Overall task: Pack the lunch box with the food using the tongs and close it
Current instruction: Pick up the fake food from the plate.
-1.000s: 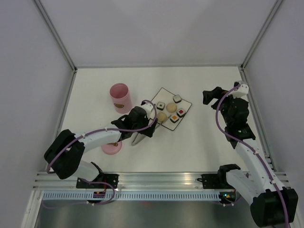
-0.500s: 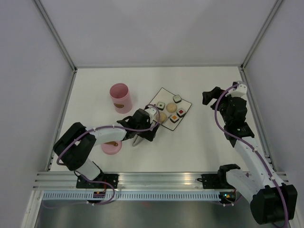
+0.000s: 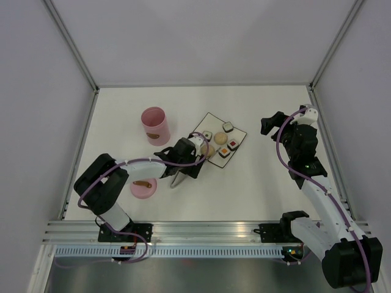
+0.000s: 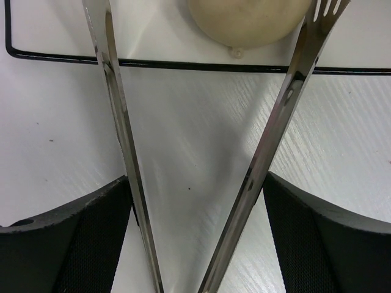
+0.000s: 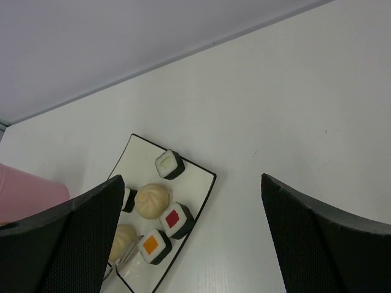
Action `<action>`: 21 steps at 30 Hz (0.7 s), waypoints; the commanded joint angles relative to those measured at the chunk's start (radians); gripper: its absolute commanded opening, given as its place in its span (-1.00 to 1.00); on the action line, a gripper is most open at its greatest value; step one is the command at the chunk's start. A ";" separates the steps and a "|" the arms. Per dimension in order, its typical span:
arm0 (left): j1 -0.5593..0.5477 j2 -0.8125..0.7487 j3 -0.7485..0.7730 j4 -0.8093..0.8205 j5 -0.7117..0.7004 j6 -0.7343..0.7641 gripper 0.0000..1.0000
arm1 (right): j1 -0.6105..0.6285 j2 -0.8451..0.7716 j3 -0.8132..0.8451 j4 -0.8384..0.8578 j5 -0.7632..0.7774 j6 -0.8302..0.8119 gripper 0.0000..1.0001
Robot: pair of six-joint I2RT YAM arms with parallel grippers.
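While the left gripper (image 4: pixel 195 183) grasps the long silvery metal tongs (image 4: pixel 272 131), their tips flank a round beige ball (image 4: pixel 247 18); the right gripper (image 5: pixel 190 180) hangs released. The grippers stand well apart.

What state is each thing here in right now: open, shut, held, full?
lunch box, upright, open, lid off.
lid, off the box, lying flat, handle up.
tongs, spread in a V, gripped by the left gripper.
food, all six pieces on the plate.
left gripper, fingers pressed on both tong arms.
right gripper, open, empty.
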 commanded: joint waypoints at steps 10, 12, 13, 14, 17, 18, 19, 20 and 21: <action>-0.077 0.092 0.065 -0.103 -0.087 0.019 0.63 | -0.001 -0.018 0.045 -0.025 0.025 0.022 0.96; -0.093 0.092 0.070 -0.117 -0.102 -0.006 0.62 | -0.001 -0.021 0.044 -0.027 0.026 0.022 0.96; -0.100 0.091 0.073 -0.124 -0.124 -0.016 0.61 | -0.001 -0.021 0.044 -0.027 0.028 0.023 0.96; -0.104 0.088 0.073 -0.135 -0.128 -0.041 0.61 | 0.000 -0.022 0.041 -0.027 0.028 0.025 0.96; -0.107 0.076 0.071 -0.164 -0.168 -0.097 0.60 | -0.001 -0.024 0.034 -0.030 0.028 0.023 0.96; -0.109 0.071 0.070 -0.167 -0.177 -0.111 0.59 | -0.001 -0.024 0.033 -0.031 0.028 0.023 0.96; -0.109 0.062 0.062 -0.172 -0.191 -0.140 0.58 | -0.001 -0.024 0.033 -0.033 0.028 0.020 0.96; -0.109 0.057 0.057 -0.172 -0.196 -0.156 0.57 | -0.001 -0.025 0.033 -0.034 0.029 0.020 0.96; -0.110 0.053 0.045 -0.172 -0.197 -0.170 0.57 | -0.001 -0.027 0.030 -0.034 0.029 0.019 0.96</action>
